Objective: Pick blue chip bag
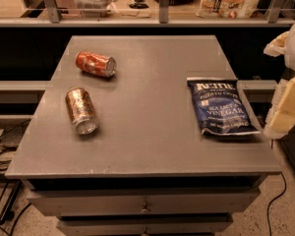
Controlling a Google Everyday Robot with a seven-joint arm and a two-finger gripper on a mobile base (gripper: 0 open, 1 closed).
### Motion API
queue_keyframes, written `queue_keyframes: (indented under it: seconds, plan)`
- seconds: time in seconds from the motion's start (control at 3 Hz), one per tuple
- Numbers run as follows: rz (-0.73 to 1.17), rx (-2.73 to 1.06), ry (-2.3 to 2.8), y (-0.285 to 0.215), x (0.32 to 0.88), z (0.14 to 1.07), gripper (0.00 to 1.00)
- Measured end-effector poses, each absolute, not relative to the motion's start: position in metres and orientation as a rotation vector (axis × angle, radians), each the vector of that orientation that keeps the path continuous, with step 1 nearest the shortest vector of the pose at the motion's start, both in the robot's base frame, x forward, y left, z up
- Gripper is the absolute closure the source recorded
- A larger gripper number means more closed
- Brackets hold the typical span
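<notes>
The blue chip bag [221,107] lies flat on the grey table [152,146] near its right edge. It is dark navy foil with white lettering that reads "Vinegar". My gripper [285,109] shows at the right edge of the camera view as pale cream and white parts. It hangs just right of the bag and beyond the table's right edge, and it holds nothing that I can see.
Two soda cans lie on their sides on the table's left half: a red-orange one [95,64] at the back and a brown-orange one [81,110] nearer the front. A shelf with a rail [162,18] runs behind the table. Drawers [145,205] sit under the tabletop, and cables lie on the floor at left.
</notes>
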State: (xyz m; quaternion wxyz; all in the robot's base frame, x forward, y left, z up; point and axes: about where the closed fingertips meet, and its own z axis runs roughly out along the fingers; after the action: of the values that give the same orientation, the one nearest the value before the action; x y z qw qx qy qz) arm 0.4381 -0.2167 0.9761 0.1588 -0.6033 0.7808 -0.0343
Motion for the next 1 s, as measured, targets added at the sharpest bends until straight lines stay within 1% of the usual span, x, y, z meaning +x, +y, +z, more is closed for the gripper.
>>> queue_keyframes:
  seconds: [0.33, 1.0]
  plan:
    - [-0.085, -1.722, 2.232, -0.217, 0.439, 0.974, 0.00]
    - [0.086, -1.662, 2.258, -0.220, 0.457, 0.933, 0.00]
